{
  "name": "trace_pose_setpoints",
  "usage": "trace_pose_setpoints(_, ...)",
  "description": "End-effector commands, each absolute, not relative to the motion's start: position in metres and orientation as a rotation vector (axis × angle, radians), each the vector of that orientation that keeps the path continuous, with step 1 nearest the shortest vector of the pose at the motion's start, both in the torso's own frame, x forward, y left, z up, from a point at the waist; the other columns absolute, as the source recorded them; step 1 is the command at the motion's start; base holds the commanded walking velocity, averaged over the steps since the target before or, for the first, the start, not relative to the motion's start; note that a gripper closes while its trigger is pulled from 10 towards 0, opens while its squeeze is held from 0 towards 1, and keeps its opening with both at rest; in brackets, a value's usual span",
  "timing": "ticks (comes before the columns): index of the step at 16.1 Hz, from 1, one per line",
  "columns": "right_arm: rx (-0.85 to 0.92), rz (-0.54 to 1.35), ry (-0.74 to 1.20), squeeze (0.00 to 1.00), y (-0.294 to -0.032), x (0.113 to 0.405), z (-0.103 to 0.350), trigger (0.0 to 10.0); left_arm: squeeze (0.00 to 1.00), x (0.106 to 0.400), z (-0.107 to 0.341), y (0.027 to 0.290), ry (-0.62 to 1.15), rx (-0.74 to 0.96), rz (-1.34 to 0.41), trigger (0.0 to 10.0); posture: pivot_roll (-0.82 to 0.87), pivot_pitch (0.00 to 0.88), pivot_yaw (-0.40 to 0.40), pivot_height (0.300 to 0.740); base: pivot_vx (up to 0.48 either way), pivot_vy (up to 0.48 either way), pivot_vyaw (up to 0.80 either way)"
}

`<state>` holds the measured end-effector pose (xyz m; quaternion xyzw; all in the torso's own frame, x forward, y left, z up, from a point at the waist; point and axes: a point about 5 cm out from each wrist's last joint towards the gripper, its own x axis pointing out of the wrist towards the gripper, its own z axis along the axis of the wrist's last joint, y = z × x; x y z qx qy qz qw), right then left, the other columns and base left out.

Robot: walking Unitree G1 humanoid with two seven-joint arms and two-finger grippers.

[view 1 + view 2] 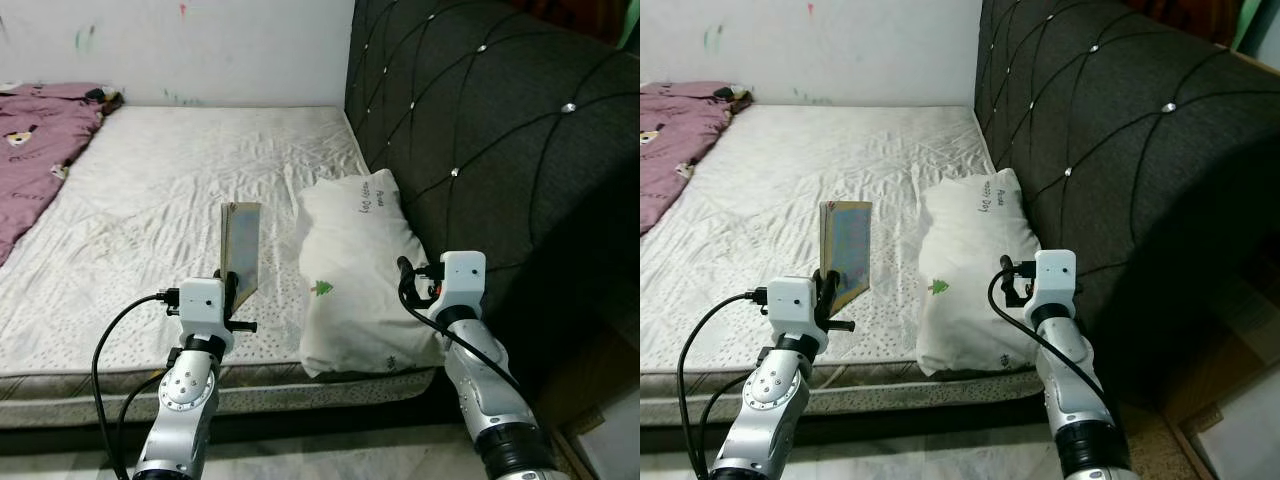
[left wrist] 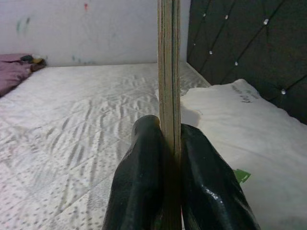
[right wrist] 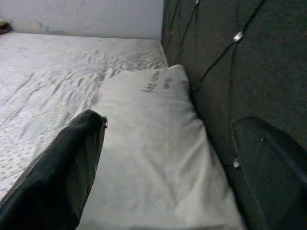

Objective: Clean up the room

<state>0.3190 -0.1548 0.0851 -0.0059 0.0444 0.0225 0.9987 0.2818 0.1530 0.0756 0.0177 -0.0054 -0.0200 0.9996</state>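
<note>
Your left gripper (image 2: 168, 158) pinches the book (image 1: 241, 245) upright; right gripper (image 3: 168, 158), open, sits nearest the pillow (image 1: 360, 270).

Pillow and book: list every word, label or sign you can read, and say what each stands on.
Pillow, top edge: a short line of dark printed writing, two words or so, too small and blurred to read.
Pillow, lower front: a small green tree sign, no words with it.
Book in the left gripper: the cover shows colour, but no title can be read.
No other text shows.
</note>
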Motion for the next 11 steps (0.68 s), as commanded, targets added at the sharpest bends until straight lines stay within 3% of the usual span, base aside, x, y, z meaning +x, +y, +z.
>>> trace_pose_setpoints(1, -0.004, 0.050, 0.081, 0.00, -0.1516, 0.3217, 0.0892, 10.0, 0.00, 0.2847, 0.0883, 0.1582, -0.076, 0.047, -0.035, 10.0, 0.00, 0.000, -0.029, 0.740, 0.000, 0.000, 0.00)
trace_pose_setpoints(3, -0.003, 0.048, 0.083, 0.00, -0.1521, 0.3225, 0.0894, 10.0, 0.00, 0.2854, 0.0886, 0.1574, -0.076, 0.046, -0.039, 10.0, 0.00, 0.000, -0.031, 0.740, 0.266, 0.000, 0.00)
trace_pose_setpoints(8, -0.002, 0.047, 0.083, 0.00, -0.1512, 0.3240, 0.0894, 10.0, 0.00, 0.2868, 0.0888, 0.1574, -0.079, 0.047, -0.045, 10.0, 0.01, 0.000, -0.030, 0.740, 0.301, 0.000, -0.48)
trace_pose_setpoints(11, -0.004, 0.046, 0.082, 0.00, -0.1513, 0.3248, 0.0897, 10.0, 0.00, 0.2868, 0.0891, 0.1571, -0.082, 0.041, -0.040, 10.0, 0.01, 0.000, -0.030, 0.740, 0.000, 0.000, 0.00)
